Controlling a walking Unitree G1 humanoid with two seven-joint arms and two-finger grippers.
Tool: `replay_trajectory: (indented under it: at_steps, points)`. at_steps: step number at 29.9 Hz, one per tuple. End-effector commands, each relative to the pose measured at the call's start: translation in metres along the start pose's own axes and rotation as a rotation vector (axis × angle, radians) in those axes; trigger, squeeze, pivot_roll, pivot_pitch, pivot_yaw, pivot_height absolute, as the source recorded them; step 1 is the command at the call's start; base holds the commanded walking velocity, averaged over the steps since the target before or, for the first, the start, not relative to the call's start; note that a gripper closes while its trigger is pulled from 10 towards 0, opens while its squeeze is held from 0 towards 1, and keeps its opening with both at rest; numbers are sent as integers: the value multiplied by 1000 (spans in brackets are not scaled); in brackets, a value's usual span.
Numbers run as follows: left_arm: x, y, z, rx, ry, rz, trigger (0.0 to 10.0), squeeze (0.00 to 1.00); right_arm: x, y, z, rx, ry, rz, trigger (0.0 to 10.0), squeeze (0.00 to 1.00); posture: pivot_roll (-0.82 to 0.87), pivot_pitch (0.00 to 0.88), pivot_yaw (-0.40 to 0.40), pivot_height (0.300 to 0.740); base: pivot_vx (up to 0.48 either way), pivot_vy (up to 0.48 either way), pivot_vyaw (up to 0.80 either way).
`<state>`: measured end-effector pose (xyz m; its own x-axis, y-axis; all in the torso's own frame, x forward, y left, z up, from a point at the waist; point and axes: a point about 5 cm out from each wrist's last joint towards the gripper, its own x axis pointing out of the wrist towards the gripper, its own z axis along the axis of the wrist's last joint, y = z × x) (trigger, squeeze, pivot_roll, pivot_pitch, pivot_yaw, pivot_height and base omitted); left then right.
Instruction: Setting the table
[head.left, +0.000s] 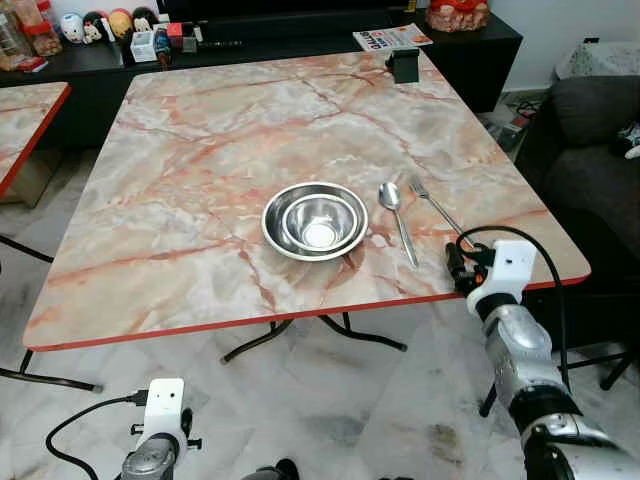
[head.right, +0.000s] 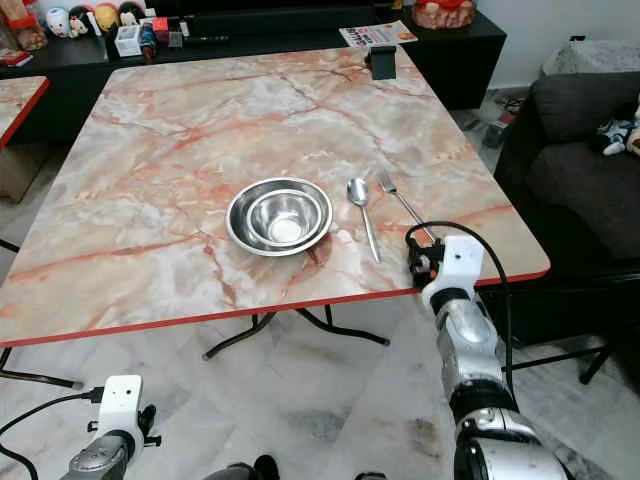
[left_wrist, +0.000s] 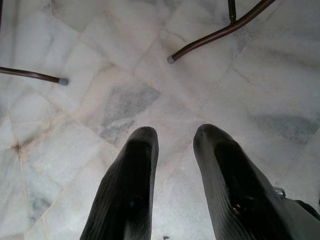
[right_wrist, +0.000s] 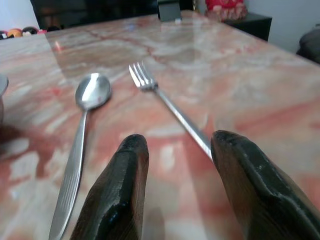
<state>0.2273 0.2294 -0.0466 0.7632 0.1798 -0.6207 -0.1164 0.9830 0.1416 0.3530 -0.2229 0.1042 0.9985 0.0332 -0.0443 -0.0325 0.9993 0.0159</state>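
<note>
Two shiny metal bowls (head.left: 315, 221), one sitting inside the other, rest near the front middle of the pink marble counter with the red edge (head.left: 180, 150). Just to their right lies a long silver spoon (head.left: 397, 217), and beside that a thin silver fork (head.left: 436, 208). Both point away from the robot, with their handles toward the front edge, and the fork handle slants out to the right.

The right pincer (right_wrist: 177, 170) is at the counter's front right edge, right at the end of the fork handle. Its two black fingers (right_wrist: 120, 200) are spread apart and hold nothing. The fork handle runs straight ahead from it, close to one finger, so I think the fork is the thing it is working on. The right arm is much nearer to it than the left.

The left pincer (left_wrist: 175, 175) hangs low over the pale stone floor (left_wrist: 125, 100), spread apart too, holding nothing.

Farther back on the counter stands a small black holder (head.left: 405, 65). Behind the counter is a dark low cabinet (head.left: 480, 50) with little toys (head.left: 105, 25) on it, and a dark grey sofa (head.left: 600, 140) sits off to the right.
</note>
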Motion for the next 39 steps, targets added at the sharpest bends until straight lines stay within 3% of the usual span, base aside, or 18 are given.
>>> replay_trajectory:
  at_steps: [1,7,15,39]
  points:
    - [-2,3,-9,5,35,-3,10000,0,1,-6,2,-2,10,-9,10000,0,23,116,48,740,0,0,0]
    - [-3,4,-9,8,34,-7,10000,0,4,-11,10,1,-12,-8,10000,0,20,108,54,740,0,0,0]
    - [-3,7,-11,38,40,-25,10000,0,7,-25,12,0,50,-78,10000,0,22,102,77,740,0,0,0]
    - [-5,14,-13,48,49,-32,10000,0,12,-14,-1,48,226,-104,10000,0,90,165,81,740,0,0,0]
